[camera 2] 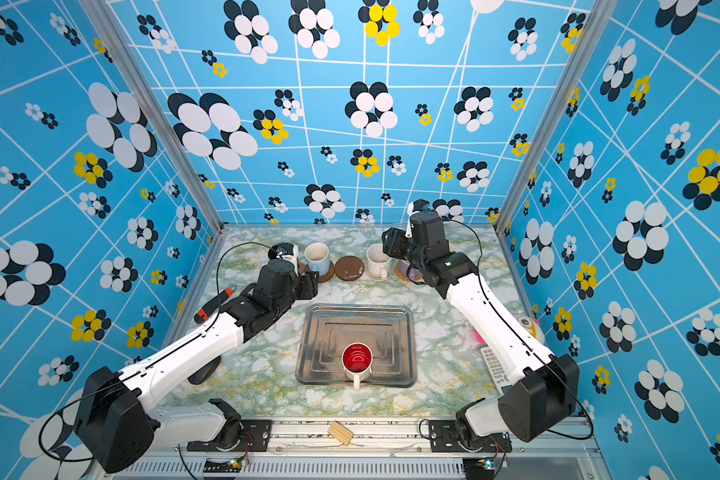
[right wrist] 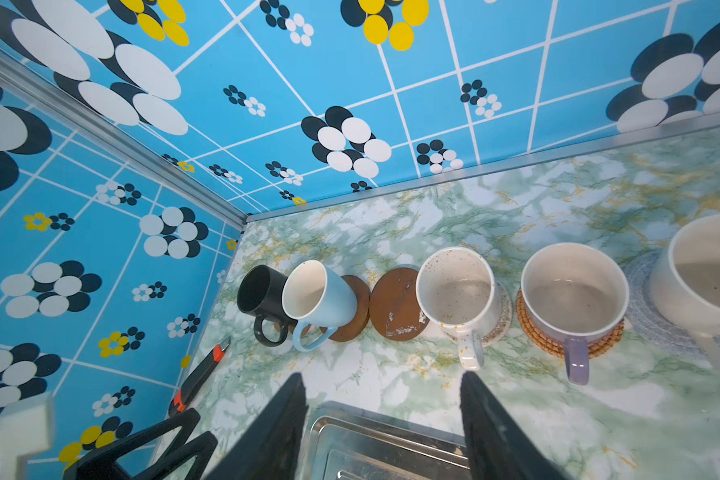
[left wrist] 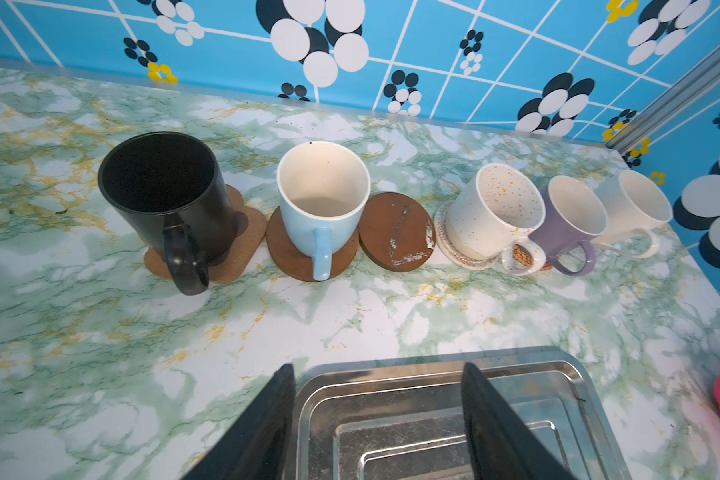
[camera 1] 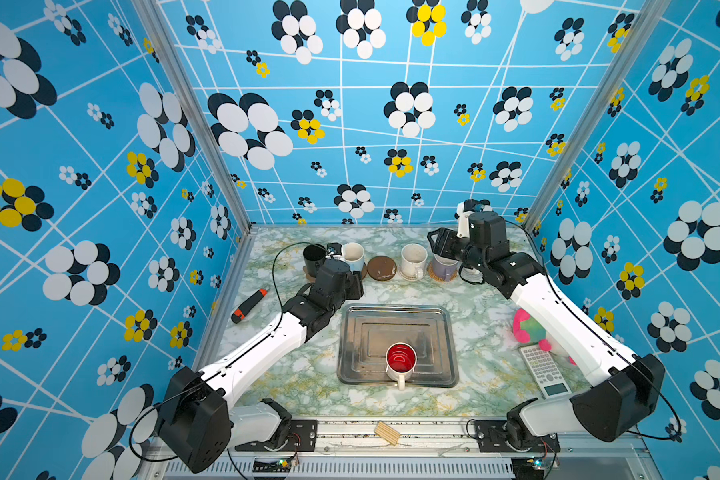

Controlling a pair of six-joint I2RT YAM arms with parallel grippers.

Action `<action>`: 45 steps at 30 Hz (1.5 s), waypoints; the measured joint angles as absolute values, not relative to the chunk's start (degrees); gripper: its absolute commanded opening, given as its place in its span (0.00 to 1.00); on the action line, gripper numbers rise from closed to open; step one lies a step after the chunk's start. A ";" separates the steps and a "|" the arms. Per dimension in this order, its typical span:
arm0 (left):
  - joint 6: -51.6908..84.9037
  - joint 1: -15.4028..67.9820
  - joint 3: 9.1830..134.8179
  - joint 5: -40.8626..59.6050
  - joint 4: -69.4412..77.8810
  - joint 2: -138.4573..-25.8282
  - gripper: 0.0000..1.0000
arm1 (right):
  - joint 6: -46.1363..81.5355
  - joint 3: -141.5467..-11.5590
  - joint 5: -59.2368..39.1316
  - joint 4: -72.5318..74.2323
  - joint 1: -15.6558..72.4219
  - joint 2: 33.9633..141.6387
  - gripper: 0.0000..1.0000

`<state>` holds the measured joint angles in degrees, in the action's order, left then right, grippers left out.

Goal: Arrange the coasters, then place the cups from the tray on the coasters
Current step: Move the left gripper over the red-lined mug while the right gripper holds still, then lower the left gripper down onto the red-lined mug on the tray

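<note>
My left tool [left wrist: 377, 368] is released, its fingers spread with nothing between them, hanging near the far rim of the tray [camera 1: 398, 312]. My right tool [right wrist: 382, 376] is likewise released and empty, hanging above the right end of the mug row on the bench [camera 1: 474, 332]. The white mug with red inside [camera 1: 400, 359] stands upright in the near part of the tray, handle toward the near edge. Along the far side I see the black mug [left wrist: 163, 187] on the paw coaster [left wrist: 250, 224] and the light blue mug [left wrist: 321, 199] on a dark-brown disc [left wrist: 285, 253]. A second dark-brown disc [left wrist: 395, 232] lies bare. Next come the speckled mug [left wrist: 495, 208] on the lacy disc [left wrist: 443, 232], the lavender mug [right wrist: 574, 291] on the rattan disc [right wrist: 531, 328], and the cream mug [left wrist: 636, 203] on the grey spiral disc [right wrist: 641, 291].
</note>
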<state>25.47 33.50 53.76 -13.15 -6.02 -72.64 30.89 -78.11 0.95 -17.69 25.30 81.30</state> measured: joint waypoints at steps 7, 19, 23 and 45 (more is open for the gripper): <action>24.95 37.19 57.21 -11.66 -8.10 -72.25 0.66 | 36.21 -66.11 -0.10 -11.53 25.30 78.94 0.60; 20.60 45.93 69.52 -8.29 -25.67 -72.25 0.66 | 38.39 -63.79 -0.95 -6.61 25.32 79.18 0.60; 20.05 47.59 70.72 -8.19 -32.36 -72.25 0.66 | 38.39 -63.22 -0.95 -6.57 25.32 79.11 0.60; 25.43 62.41 72.40 -8.14 -52.99 -74.98 0.66 | 38.37 -62.59 -0.80 -5.30 25.32 79.02 0.61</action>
<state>25.43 62.41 72.40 -8.14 -52.99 -74.98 38.37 -62.59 -0.80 -5.30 25.32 79.02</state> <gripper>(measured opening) 0.658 0.610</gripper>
